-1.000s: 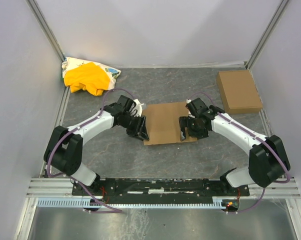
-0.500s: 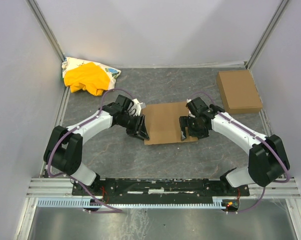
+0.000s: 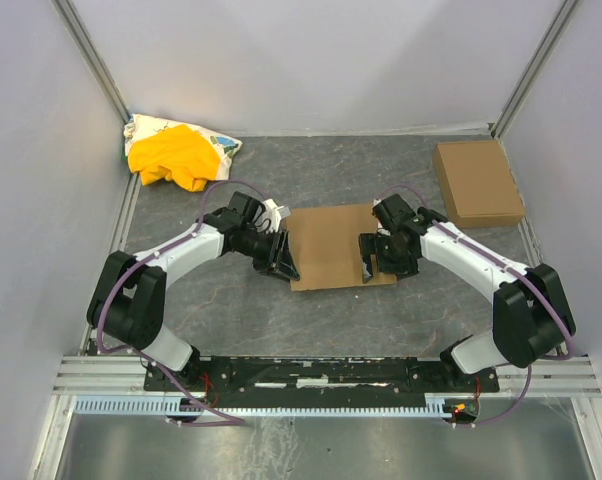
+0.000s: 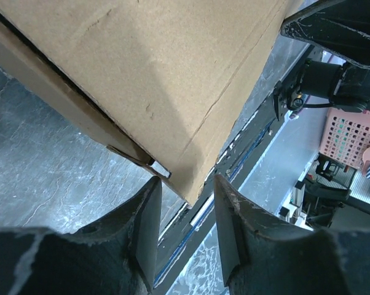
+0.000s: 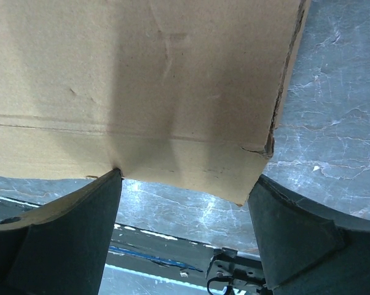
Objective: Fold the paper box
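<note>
Grey marbled tabletop (image 3: 231, 310): paper box (image 3: 331, 245) lies folded at centre. Left gripper (image 3: 283, 264) at box's left edge, fingers parted (box corner sits in gap). Right gripper (image 3: 367, 256) at right edge, spread wide, straddling cardboard.

Paper box (image 4: 142, 74) cut off at top edge, both wrist views.

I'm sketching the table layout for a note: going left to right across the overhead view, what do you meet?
Yellow cloth, left hand, paper box, right hand, small cardboard box.
</note>
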Robot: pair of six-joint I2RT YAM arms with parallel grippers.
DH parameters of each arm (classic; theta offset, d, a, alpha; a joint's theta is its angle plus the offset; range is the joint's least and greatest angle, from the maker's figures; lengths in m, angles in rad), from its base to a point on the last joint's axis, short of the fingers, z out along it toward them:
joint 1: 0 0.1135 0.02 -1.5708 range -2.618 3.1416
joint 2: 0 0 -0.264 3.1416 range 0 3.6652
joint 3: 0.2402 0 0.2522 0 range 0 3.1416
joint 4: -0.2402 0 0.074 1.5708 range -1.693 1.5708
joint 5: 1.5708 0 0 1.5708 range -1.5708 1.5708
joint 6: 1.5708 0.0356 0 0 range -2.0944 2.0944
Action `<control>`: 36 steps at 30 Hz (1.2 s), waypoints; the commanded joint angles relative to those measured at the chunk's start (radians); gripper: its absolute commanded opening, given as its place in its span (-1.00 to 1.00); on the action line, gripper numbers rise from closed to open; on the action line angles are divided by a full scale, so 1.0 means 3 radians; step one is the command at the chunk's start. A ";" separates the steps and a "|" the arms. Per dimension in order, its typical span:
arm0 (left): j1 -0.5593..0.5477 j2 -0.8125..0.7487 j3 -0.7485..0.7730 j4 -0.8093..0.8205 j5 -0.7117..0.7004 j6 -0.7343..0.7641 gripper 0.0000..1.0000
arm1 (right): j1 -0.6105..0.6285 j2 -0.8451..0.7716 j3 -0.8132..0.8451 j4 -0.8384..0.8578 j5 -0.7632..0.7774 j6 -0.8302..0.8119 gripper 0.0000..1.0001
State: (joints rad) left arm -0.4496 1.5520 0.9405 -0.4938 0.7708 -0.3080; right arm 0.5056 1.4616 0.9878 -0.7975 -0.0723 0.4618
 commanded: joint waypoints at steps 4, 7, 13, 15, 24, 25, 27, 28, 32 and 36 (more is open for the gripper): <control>0.0013 -0.0032 -0.0078 0.0497 0.0546 -0.0305 -0.10 | -0.0011 -0.0041 0.0199 0.0135 -0.0212 0.0000 0.79; 0.0030 -0.0054 -0.0135 0.0591 0.0607 -0.0375 -0.10 | -0.0024 -0.0037 0.0196 0.0131 -0.0208 -0.0005 0.80; 0.0085 -0.0081 -0.0267 0.0840 0.0736 -0.0568 -0.10 | -0.0054 -0.0013 0.0187 0.0156 -0.0255 -0.0017 0.80; 0.0087 -0.0089 -0.0291 0.0885 0.0752 -0.0600 -0.11 | -0.0073 -0.0007 0.0190 0.0150 -0.0278 -0.0018 0.80; 0.0098 -0.0106 -0.0218 0.0637 0.0500 -0.0375 -0.11 | -0.0096 -0.0020 0.0331 0.0027 -0.0283 -0.0026 0.85; 0.0101 -0.0103 -0.0178 0.0559 0.0434 -0.0307 -0.11 | -0.0095 -0.0006 0.0355 0.0018 -0.0308 -0.0031 0.85; 0.0101 -0.0107 -0.0132 0.0487 0.0351 -0.0245 -0.11 | -0.0097 0.0024 0.0383 0.0009 -0.0348 -0.0030 0.85; 0.0100 -0.0108 -0.0130 0.0488 0.0352 -0.0244 -0.11 | -0.0099 0.0035 0.0396 0.0002 -0.0349 -0.0031 0.85; 0.0100 -0.0089 -0.0183 0.0675 0.0497 -0.0378 -0.11 | -0.0097 0.0073 0.0425 0.0004 -0.0383 -0.0020 0.85; 0.0100 -0.0065 -0.0254 0.0843 0.0616 -0.0507 -0.11 | -0.0100 0.0112 0.0426 0.0004 -0.0393 -0.0024 0.85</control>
State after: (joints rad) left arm -0.4133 1.5513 0.8543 -0.3519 0.8516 -0.4164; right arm 0.4686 1.4845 1.0641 -0.8463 -0.0994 0.4400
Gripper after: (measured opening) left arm 0.450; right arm 0.924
